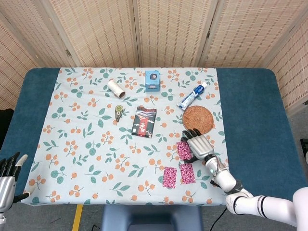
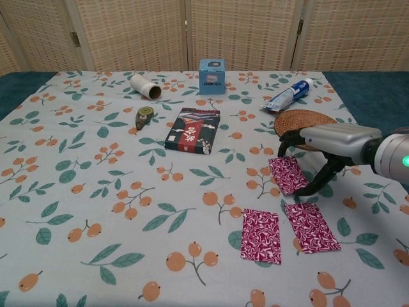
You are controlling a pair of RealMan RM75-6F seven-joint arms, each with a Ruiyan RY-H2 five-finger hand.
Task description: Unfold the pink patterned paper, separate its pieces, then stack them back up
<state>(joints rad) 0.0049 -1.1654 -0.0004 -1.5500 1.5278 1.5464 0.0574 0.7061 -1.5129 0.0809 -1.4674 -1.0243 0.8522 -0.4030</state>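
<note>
Left hand [image 1: 8, 180] low at front-left corner of table [image 1: 250, 115], off the cloth, fingers apart, holding nothing (head view only). Two pink paper pieces [image 2: 261, 235] [image 2: 311, 226] flat side by side nr front edge, right of centre. Right hand [image 2: 329, 142] reaches in from right, palm down, fingers curled over third pink piece [image 2: 287, 174], thumb tip [image 2: 300, 191] at its near edge; piece looks flat on the cloth, not gripped.

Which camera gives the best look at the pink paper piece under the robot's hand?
The chest view: the pink paper piece shows large from the side, with the right hand arched over it. The head view shows it small from above, partly covered by that hand.
</note>
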